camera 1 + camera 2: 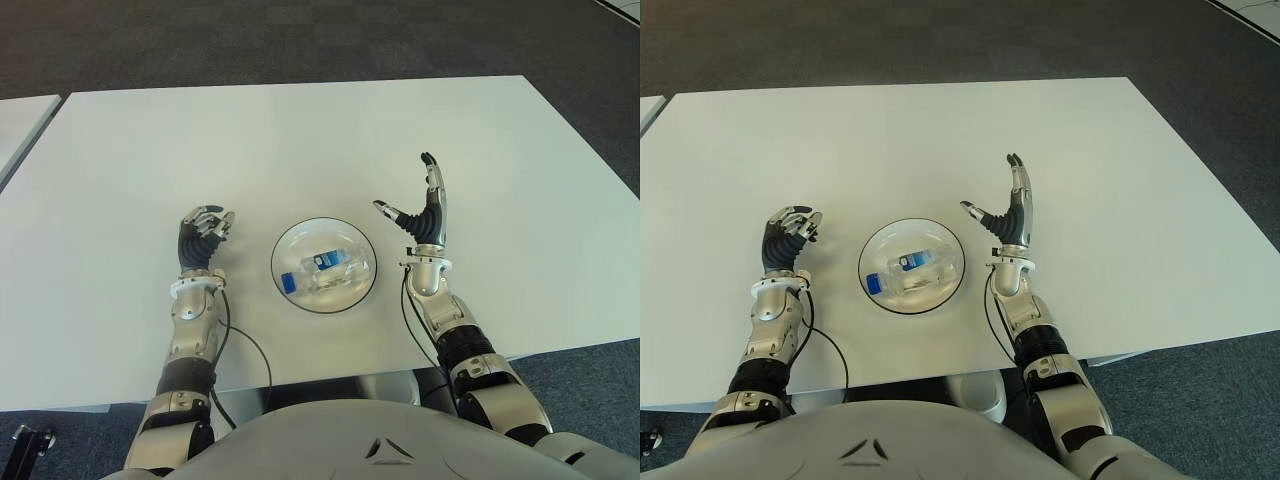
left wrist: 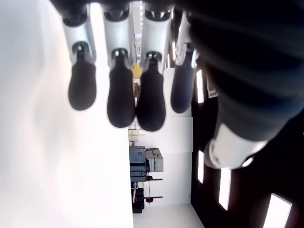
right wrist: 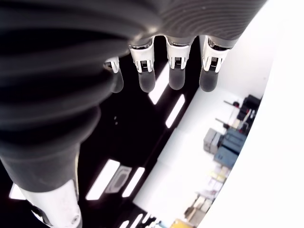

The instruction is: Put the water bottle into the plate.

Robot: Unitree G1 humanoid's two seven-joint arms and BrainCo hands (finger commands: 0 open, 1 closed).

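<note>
The bottle (image 1: 325,269) is already lying inside the plate (image 1: 290,240), its long axis running across the plate, blue cap toward the left hand (image 1: 203,235). The right hand (image 1: 420,210) is showing just beside the plate's right rim, fingers spread and empty (nearer than the left, which is curling loosely, holding nothing). The plate is sitting on the desk (image 1: 300,140).

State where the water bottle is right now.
In the eye views, the water bottle lies on its side inside the plate, near the table's front edge, between the curled left hand and the open right hand.
</note>
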